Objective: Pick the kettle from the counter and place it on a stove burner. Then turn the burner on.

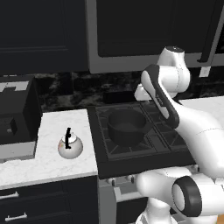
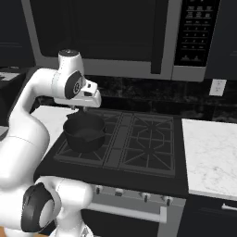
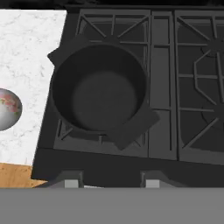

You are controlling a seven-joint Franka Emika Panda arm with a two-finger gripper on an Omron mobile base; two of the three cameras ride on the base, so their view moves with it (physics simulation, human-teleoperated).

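Observation:
The kettle [image 1: 70, 146], small, round and silvery with a thin black handle, stands on the white counter [image 1: 52, 166] left of the stove; its rounded side also shows in the hand view [image 3: 8, 109]. My gripper [image 2: 77, 109] hangs above the stove's left side, over a dark pot. In the hand view it [image 3: 111, 183] points straight down at that pot, fingers apart with nothing between them. The kettle lies well to the gripper's left, untouched. A bare stove burner [image 2: 146, 157] with a black grate sits at the front right of the cooktop.
The large dark pot [image 1: 127, 127] occupies the front-left burner [image 3: 103, 94]. A black appliance [image 1: 15, 118] stands on the counter left of the kettle. Knobs [image 2: 120, 191] line the stove front. More white counter [image 2: 208, 152] lies right of the stove, under a microwave [image 2: 139, 32].

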